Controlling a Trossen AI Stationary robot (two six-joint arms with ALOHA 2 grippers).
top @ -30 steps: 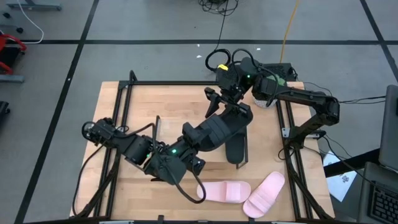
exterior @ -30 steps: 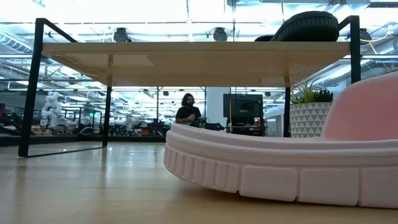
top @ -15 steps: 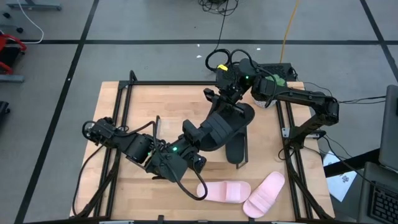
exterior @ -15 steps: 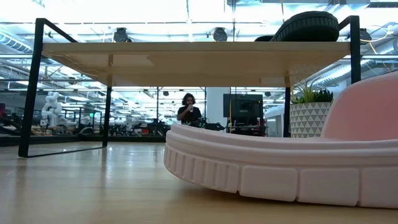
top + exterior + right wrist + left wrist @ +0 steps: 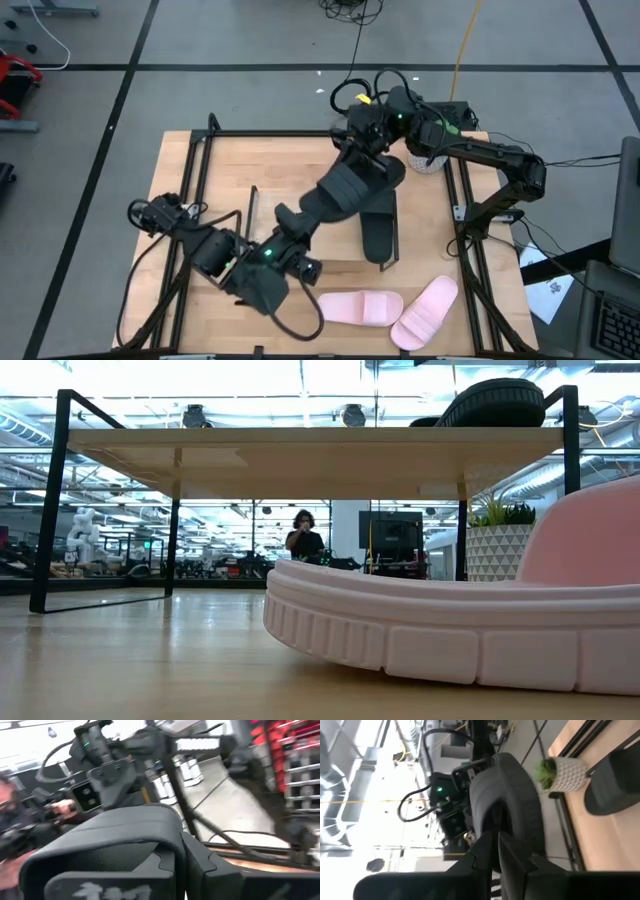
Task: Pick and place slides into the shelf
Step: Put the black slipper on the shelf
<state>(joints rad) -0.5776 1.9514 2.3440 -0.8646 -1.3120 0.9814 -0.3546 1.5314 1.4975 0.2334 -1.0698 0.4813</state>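
Above the shelf (image 5: 250, 160), one black slide (image 5: 350, 187) is held between both grippers. My left gripper (image 5: 290, 213) is shut on its near-left end and my right gripper (image 5: 365, 150) on its far end. A second black slide (image 5: 378, 232) lies sole down on the shelf's wooden top. Two pink slides (image 5: 360, 307) (image 5: 425, 312) rest on the table in front of the shelf. One of them fills the low view's right side (image 5: 450, 630). My left gripper pinches the black slide's near-left end (image 5: 492, 827) between its two fingers, coming from the near left and slanting up along the slide. That end is clear of the shelf top. My right gripper pinches the slide's far end (image 5: 165, 827) between its fingers, coming from the far side. Its own body hides the exact spot in the high view.
A white pot with a green plant (image 5: 425, 155) stands at the shelf's far right corner, close to my right arm. The shelf's black frame rails (image 5: 465, 200) run along both sides. Bare board lies on the shelf's left half. A person (image 5: 303, 535) sits far beyond the table.
My right gripper has shut on the black slide's far end and shifted a little toward the far edge. My left arm has drawn back toward the near-left corner, still at the slide's near end. The slide now stretches out longer between the two grippers.
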